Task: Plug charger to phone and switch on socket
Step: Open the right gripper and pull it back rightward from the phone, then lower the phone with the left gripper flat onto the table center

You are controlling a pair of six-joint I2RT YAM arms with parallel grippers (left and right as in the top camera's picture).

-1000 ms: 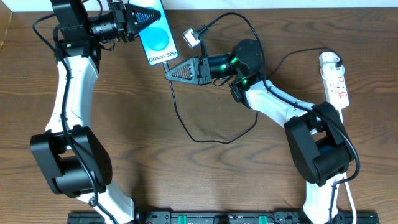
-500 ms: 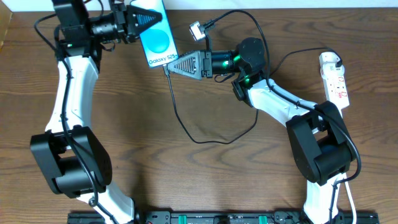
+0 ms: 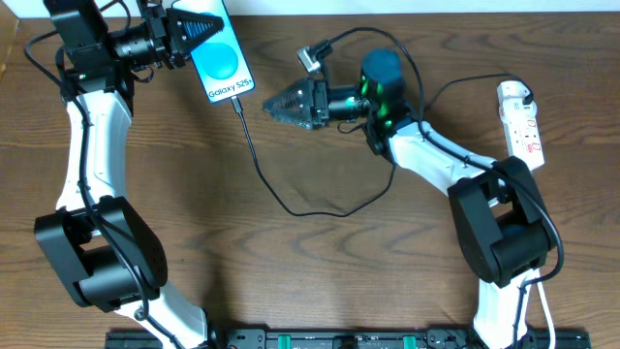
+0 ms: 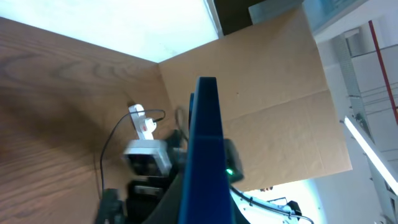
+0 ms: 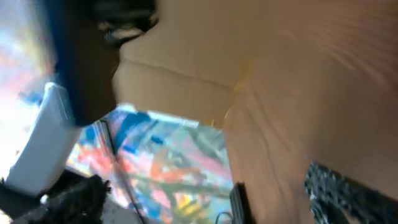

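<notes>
Phone: the slim smartphone with a blue circle on its pale screen and dark "Galaxy S25+" lettering (image 3: 223, 66) is at the far left of the brown wooden table (image 3: 291, 291), clamped between the fingers of the left gripper (image 3: 199, 24).
Charger: the thin black cable (image 3: 250, 145) meets the phone's lower edge, apparently seated, then loops across the table toward the right arm.
Right gripper (image 3: 281, 103): near the phone's lower corner, apart from the cable and holding nothing. Its jaws stand wide open.
Socket: the narrow white power strip with red markings (image 3: 521, 121) lies at the table's right edge, well apart from both grippers.
Risk: shifting the phone could tug the cable and unseat a shallow plug. The right arm, reaching for the socket, could snag the loop beside its forearm.
Hidden: the joint between plug and port is too small to confirm, and the switch position is unreadable. The right wrist view is blurred, and the left wrist view shows the phone only edge-on.
</notes>
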